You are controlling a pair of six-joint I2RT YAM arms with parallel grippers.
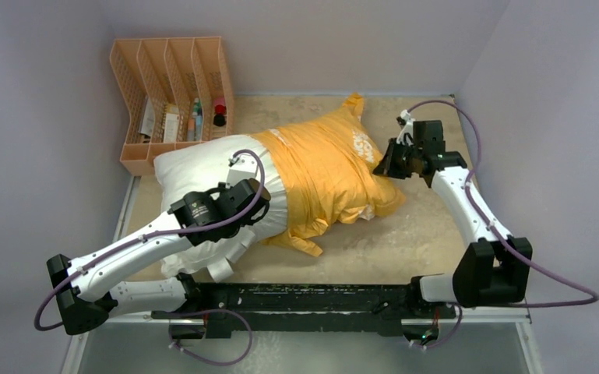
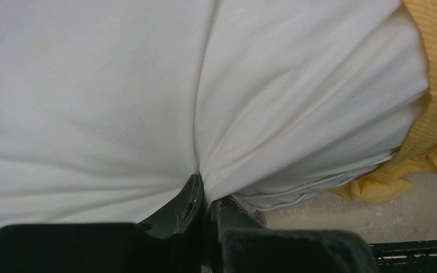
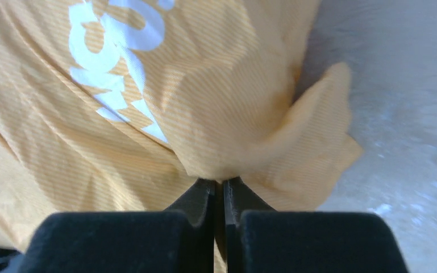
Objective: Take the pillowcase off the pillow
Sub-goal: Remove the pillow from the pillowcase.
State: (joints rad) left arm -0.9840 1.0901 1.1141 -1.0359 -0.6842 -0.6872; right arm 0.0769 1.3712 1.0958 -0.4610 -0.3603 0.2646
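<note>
The white pillow (image 1: 195, 164) lies across the table, its left half bare. The orange-yellow pillowcase (image 1: 323, 175) with white lettering covers its right half. My left gripper (image 1: 261, 204) sits on the bare pillow near the pillowcase's open edge. In the left wrist view the left gripper (image 2: 205, 190) is shut on a pinched fold of the white pillow (image 2: 119, 96), with the pillowcase (image 2: 432, 136) at the right edge. My right gripper (image 1: 383, 161) is at the pillowcase's right end. In the right wrist view the right gripper (image 3: 220, 183) is shut on a bunch of the pillowcase (image 3: 216, 125).
A peach mesh organiser (image 1: 173, 100) with small bottles stands at the back left, just behind the pillow. Grey walls close in the table at the left, back and right. The black arm rail (image 1: 296, 300) runs along the near edge.
</note>
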